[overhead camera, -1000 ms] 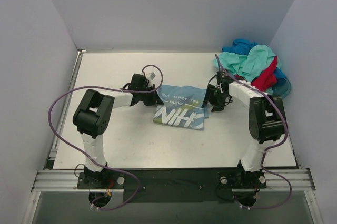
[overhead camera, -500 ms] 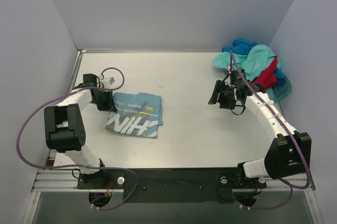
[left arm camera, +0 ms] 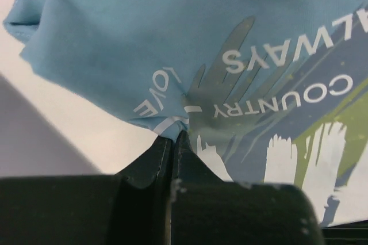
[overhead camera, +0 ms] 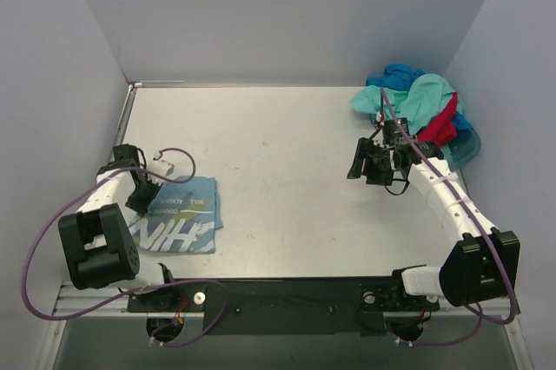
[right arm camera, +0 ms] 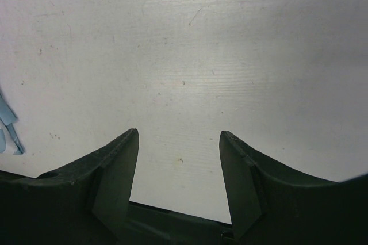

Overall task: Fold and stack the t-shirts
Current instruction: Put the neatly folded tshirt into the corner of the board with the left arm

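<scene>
A folded light sky-blue t-shirt [overhead camera: 178, 224] with white print lies at the near left of the table. My left gripper [overhead camera: 143, 201] is shut on its left edge; in the left wrist view the jaws [left arm camera: 174, 136] pinch a fold of the blue cloth [left arm camera: 172, 55]. A pile of mint-green, red and deeper blue t-shirts [overhead camera: 417, 105] sits at the far right corner. My right gripper [overhead camera: 359, 161] is open and empty above bare table, left of the pile; the right wrist view shows its fingers [right arm camera: 118, 164] spread over the tabletop.
A translucent teal tub [overhead camera: 466, 146] sits under the pile at the right wall. Grey walls close in the table on the left, back and right. The left arm's purple cable [overhead camera: 178, 161] loops over the table beside the shirt.
My left gripper has dragged the folded sky-blue shirt from the table's middle to the near left. My right arm has risen, its gripper still open.
</scene>
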Action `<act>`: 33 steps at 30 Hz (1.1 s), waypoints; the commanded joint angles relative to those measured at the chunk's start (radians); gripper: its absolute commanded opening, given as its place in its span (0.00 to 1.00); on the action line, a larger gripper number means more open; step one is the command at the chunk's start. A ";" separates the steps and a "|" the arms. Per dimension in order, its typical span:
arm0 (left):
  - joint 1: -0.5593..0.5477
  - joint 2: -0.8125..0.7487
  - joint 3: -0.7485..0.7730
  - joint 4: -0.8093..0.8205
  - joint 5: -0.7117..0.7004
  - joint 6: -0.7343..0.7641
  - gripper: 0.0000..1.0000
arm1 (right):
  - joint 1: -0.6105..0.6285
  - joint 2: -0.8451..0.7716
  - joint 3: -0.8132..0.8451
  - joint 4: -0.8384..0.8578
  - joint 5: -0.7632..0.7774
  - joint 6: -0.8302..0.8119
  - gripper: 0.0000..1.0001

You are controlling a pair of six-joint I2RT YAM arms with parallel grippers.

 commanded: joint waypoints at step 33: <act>0.012 -0.030 -0.057 0.360 -0.399 0.153 0.15 | -0.015 0.055 0.139 -0.069 -0.094 -0.115 0.54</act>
